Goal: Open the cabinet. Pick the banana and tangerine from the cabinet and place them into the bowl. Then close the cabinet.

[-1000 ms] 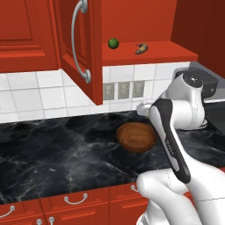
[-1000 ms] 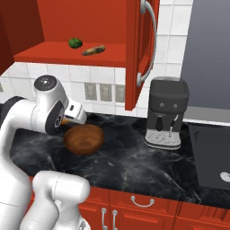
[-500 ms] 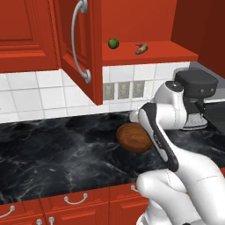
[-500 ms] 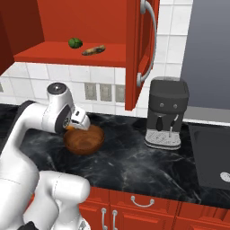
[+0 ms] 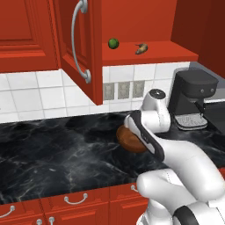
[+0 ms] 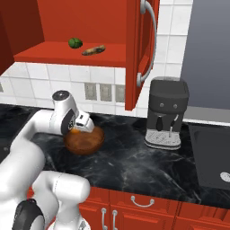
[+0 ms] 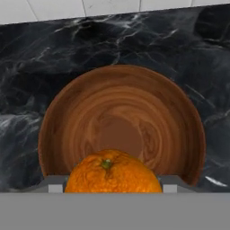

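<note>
Hand [image 6: 83, 127] grips the tangerine [image 7: 112, 173] just above the bowl [image 7: 121, 121] on the table [image 5: 52, 149]. Risk — released off-centre, it may roll to the near rim and out. Banana [image 5: 141, 48] waits on the cabinet [image 5: 83, 52] shelf. Since a second ago the arm has dropped lower over the bowl.

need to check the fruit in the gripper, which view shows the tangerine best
The hand view: the tangerine sits large and close at the bottom, stem up, right above the bowl. In the right base view the hand covers it; the bowl shows below. The left base view has the arm in front, with part of the bowl visible.
</note>
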